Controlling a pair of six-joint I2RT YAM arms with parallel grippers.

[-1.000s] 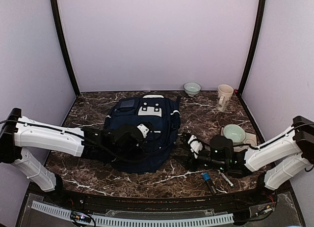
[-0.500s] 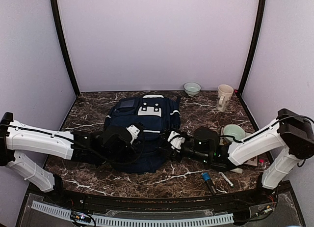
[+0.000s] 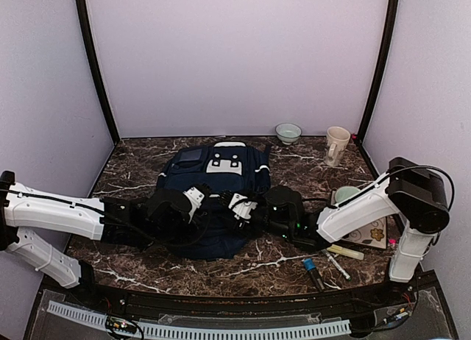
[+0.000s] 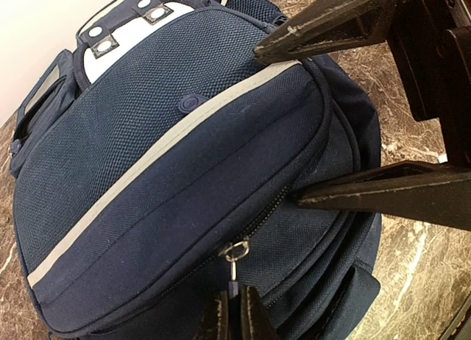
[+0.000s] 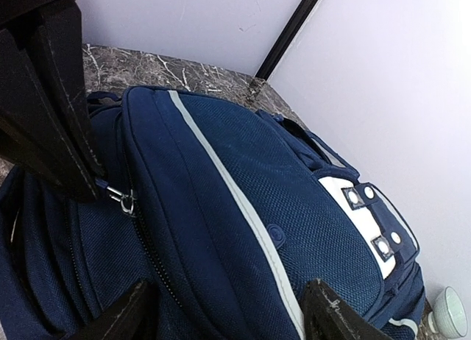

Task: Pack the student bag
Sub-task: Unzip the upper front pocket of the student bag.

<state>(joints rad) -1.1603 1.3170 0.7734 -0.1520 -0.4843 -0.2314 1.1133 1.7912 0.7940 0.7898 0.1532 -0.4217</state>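
Observation:
The navy student bag [image 3: 213, 179] lies flat mid-table, with its white stripe [image 4: 147, 160] and grey-white patch [image 3: 224, 163] showing. My left gripper [image 4: 235, 299] is shut on the pull tab of the front pocket's zipper [image 4: 235, 255] at the bag's near edge; in the top view this gripper [image 3: 196, 198] is over the bag's near left part. My right gripper [image 5: 228, 314] is open, its fingers [image 5: 335, 318] straddling the front pocket with the fabric between them. In the top view it [image 3: 237, 204] is close to the right of the left gripper.
A pale green bowl [image 3: 288, 132] and a cream mug [image 3: 337, 145] stand at the back right. Another green bowl [image 3: 347, 195] sits behind the right arm. A yellow marker [image 3: 344, 252], a white pen [image 3: 338, 266] and a dark marker [image 3: 313, 274] lie near the front right.
My right arm has swung left from the table's right side onto the bag, jaws open. My left gripper has shifted a little left along the bag's near edge.

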